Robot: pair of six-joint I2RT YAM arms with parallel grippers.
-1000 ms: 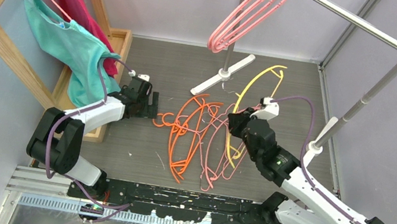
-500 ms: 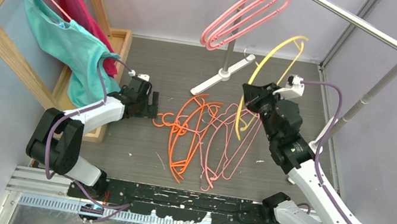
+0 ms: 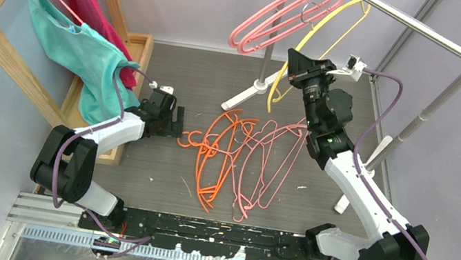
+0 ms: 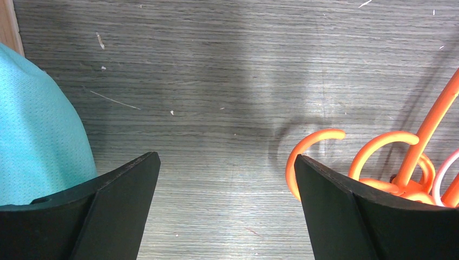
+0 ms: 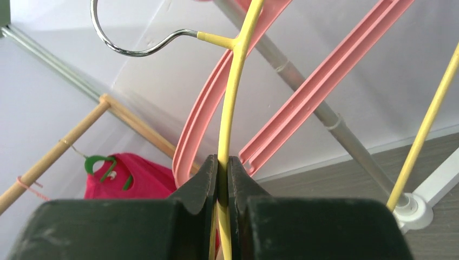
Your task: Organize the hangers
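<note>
My right gripper (image 3: 296, 62) is shut on a yellow hanger (image 3: 328, 22) and holds it up by the metal rail (image 3: 405, 21). In the right wrist view my right gripper (image 5: 223, 165) pinches the yellow hanger (image 5: 231, 103), whose silver hook (image 5: 130, 47) curls near the rail (image 5: 303, 89). Pink hangers (image 3: 280, 19) hang on the rail. Orange hangers (image 3: 213, 155) and pink hangers (image 3: 263, 170) lie on the floor. My left gripper (image 3: 180, 124) is open just left of the orange hooks; in the left wrist view my left gripper (image 4: 227, 173) is empty, an orange hook (image 4: 311, 146) by its right finger.
A wooden frame (image 3: 0, 45) at the left holds a thin pink hanger draped with teal cloth (image 3: 83, 51) and a red garment (image 3: 87, 2). The rack's white foot (image 3: 259, 87) and its right post (image 3: 417, 125) stand on the grey floor.
My right arm has lifted the yellow hanger from the floor pile up and back to the rail beside the pink hangers. My left arm has not moved.
</note>
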